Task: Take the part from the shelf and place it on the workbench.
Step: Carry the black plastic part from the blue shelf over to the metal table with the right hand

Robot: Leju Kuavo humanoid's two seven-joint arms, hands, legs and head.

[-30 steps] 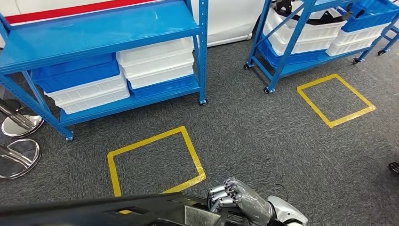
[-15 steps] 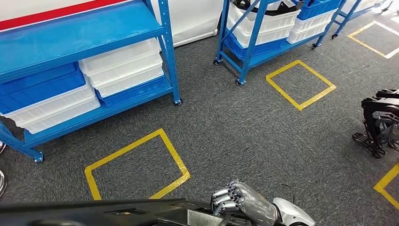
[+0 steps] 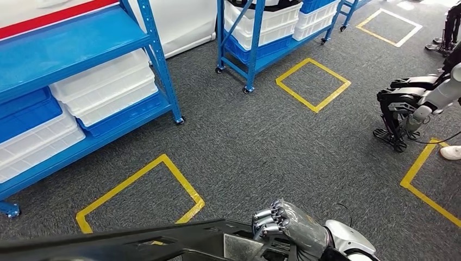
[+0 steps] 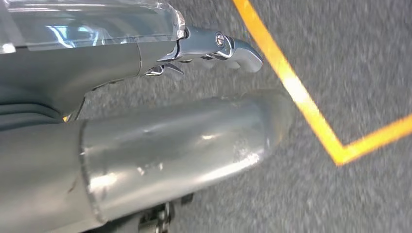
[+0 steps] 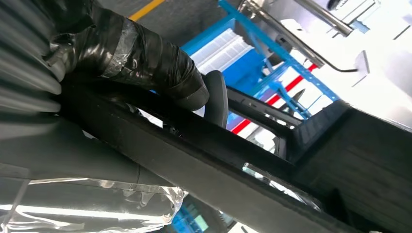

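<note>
A long black part [image 3: 136,242] runs across the bottom of the head view, over grey carpet. My right hand [image 3: 285,223] grips its right end, fingers curled over the top edge. Close up in the right wrist view, the dark fingers [image 5: 145,58] wrap the part's black bar [image 5: 218,160], which carries clear plastic film. In the left wrist view my left hand [image 4: 170,145] holds nothing between its thick grey thumb and silver fingertips [image 4: 233,46], above the carpet.
Blue shelves [image 3: 147,32] with white and blue bins stand far left, a second rack [image 3: 253,54] behind. Yellow tape squares [image 3: 179,179] [image 3: 312,81] mark the floor. Another robot [image 3: 413,100] crouches at the right, with a person's shoe [image 3: 451,152] beside it.
The whole view has swung to the right: shelves and tape squares slid left and the other robot came into sight. My right hand keeps hold of the part.
</note>
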